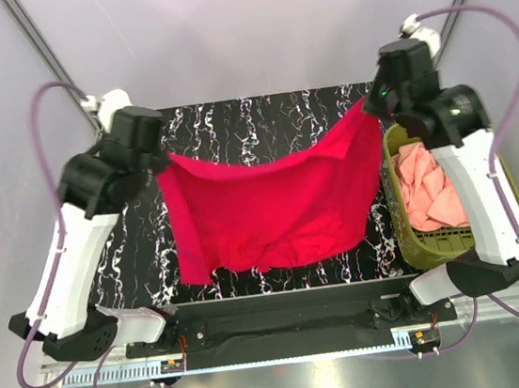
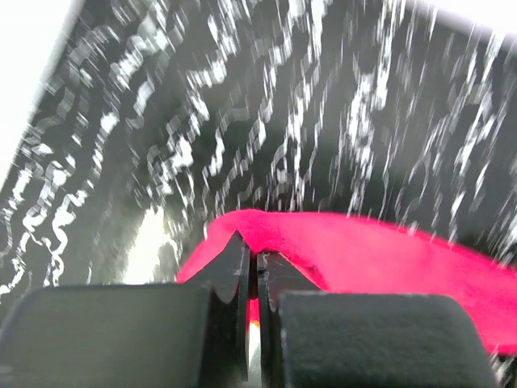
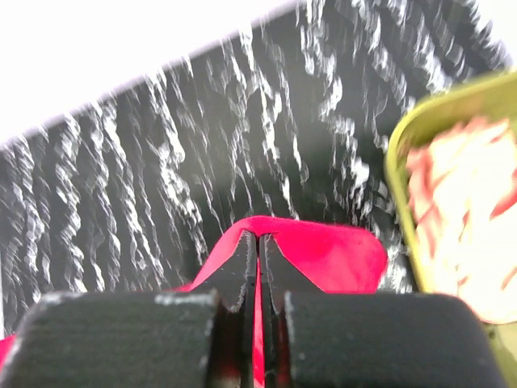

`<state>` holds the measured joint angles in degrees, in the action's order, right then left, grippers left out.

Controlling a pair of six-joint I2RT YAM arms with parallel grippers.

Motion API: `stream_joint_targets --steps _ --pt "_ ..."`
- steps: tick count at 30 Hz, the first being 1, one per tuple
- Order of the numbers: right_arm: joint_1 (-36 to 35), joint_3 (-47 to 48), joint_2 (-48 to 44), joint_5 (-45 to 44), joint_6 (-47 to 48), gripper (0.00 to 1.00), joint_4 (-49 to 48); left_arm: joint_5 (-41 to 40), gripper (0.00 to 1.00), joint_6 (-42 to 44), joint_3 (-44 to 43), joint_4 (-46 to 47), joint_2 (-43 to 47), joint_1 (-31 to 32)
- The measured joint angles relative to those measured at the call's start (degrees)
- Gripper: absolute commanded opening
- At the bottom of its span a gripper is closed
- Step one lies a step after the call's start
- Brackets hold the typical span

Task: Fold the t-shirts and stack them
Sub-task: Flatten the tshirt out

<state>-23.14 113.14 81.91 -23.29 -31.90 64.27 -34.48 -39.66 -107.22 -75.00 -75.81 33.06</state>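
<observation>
L hand (image 2: 252,257), R hand (image 3: 258,245) pinch red tee (image 1: 270,202); pink tee (image 1: 426,188) in green basket (image 1: 439,246).

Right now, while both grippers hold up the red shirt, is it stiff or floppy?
Probably floppy: the red t-shirt sags in the middle between the left gripper and right gripper. Likely light too: two pinched corners hold it up.

No readable text or labels anywhere
</observation>
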Motion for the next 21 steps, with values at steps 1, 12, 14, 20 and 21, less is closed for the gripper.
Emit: stream_joint_targets --steps 1,12,14,20,21 --pt "0.1 3.2 0.0 -1.0 0.8 0.00 0.8 -0.9 0.00 0.2 -2.4 -0.6 0.2 -1.0" --pt "0.2 26.9 -1.6 -5.5 8.3 0.00 -0.7 -6.2 0.00 8.6 -10.8 2.4 11.8 -4.5" --pt "0.2 27.1 -3.2 -4.7 9.2 0.00 -2.6 -6.2 0.00 10.6 -10.6 6.1 14.8 -4.5" --pt "0.2 27.3 -7.8 -0.9 11.2 0.00 -7.0 -6.0 0.00 16.2 -10.0 16.7 21.1 -4.5" --pt "0.2 27.3 -8.5 -0.4 11.5 0.00 -7.6 -5.9 0.00 17.0 -10.0 18.0 21.4 -4.5"
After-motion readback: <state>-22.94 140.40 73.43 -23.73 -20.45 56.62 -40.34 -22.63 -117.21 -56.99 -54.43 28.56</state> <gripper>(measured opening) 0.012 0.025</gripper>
